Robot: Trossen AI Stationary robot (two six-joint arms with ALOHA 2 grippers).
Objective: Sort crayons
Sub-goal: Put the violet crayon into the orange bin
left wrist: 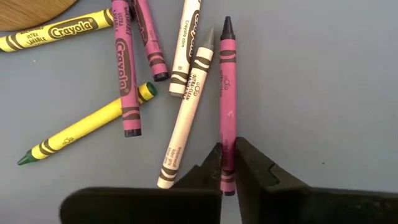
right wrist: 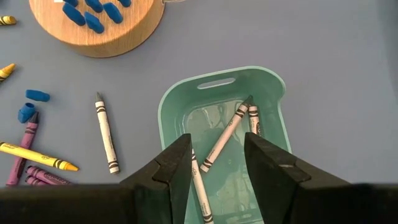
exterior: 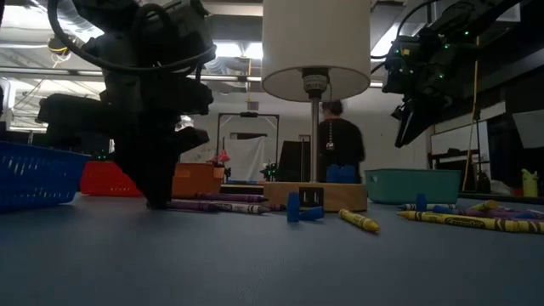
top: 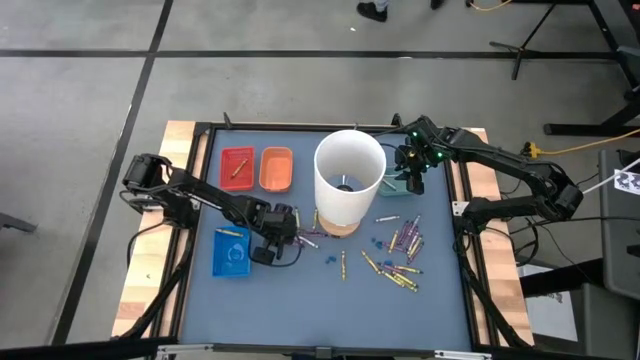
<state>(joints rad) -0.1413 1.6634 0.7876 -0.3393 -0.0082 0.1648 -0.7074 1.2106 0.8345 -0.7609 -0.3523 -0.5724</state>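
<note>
My left gripper point(left wrist: 228, 167) is down at the table left of the tall white cylinder point(top: 350, 180), shut on a purple-pink crayon point(left wrist: 227, 93). Beside that crayon lie two more purple ones point(left wrist: 124, 68), two grey-white ones point(left wrist: 183, 118) and two yellow ones point(left wrist: 81, 127). It also shows in the high view point(top: 285, 225) and the low view point(exterior: 157, 197). My right gripper point(right wrist: 217, 158) is open and empty, raised above the teal tray point(right wrist: 273, 106), which holds three grey-white crayons point(right wrist: 224, 137). More crayons point(top: 400, 255) lie scattered at the table's right. My left gripper pinches the purple-pink crayon at its flat back end point(left wrist: 227, 158) between its two fingers point(left wrist: 208, 171). The fingers come from above and stand on either side of the crayon's shaft. The crayon lies flat on the table, its tip pointing away from the gripper.
A red tray point(top: 237, 167) and an orange tray point(top: 276, 168) stand at the back left, and a blue tray point(top: 232, 250) at the front left. The white cylinder stands on a round wooden base point(right wrist: 93, 31) with small blue pieces point(right wrist: 93, 15). A person point(exterior: 340, 144) stands beyond the table.
</note>
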